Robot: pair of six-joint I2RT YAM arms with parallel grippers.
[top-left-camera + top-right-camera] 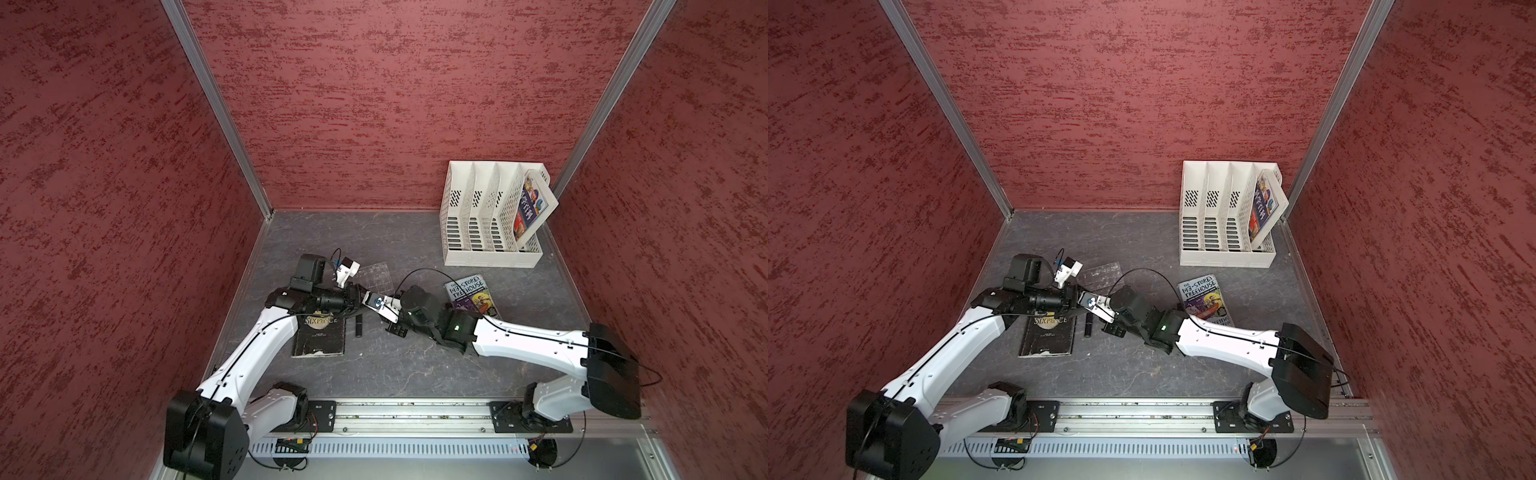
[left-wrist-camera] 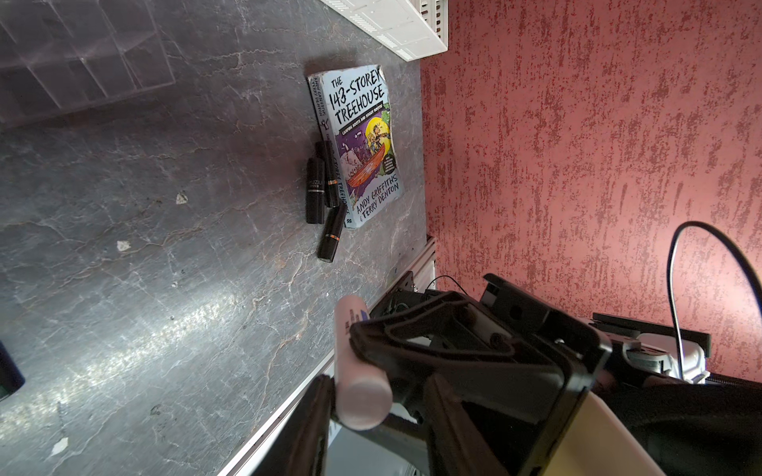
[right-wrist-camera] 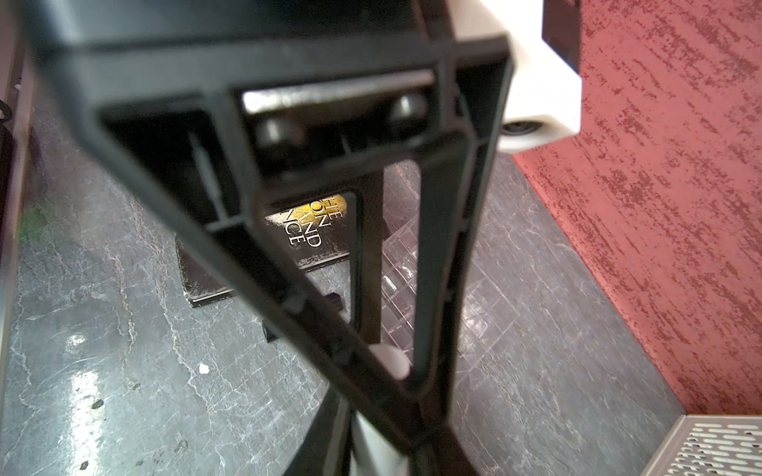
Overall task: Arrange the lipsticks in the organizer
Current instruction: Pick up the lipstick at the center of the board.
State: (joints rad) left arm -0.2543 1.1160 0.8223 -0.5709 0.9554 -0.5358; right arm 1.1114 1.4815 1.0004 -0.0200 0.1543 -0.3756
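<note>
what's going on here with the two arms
It looks like a mid-air handover. The right gripper is shut on the white lipstick. The left gripper has its fingers on either side of the tube's free end, with a gap on one side. Three black lipsticks lie on the table beside the Treehouse book, and a fourth lies by the Sixpence book. The clear organizer shows no tubes in its visible cells.

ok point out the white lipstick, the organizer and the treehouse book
white lipstick [image 2: 358, 389]: left wrist view, bare body near its end
organizer [image 2: 82, 57]: left wrist view, clear cell dividers
treehouse book [image 2: 363, 136]: left wrist view, front cover
</note>
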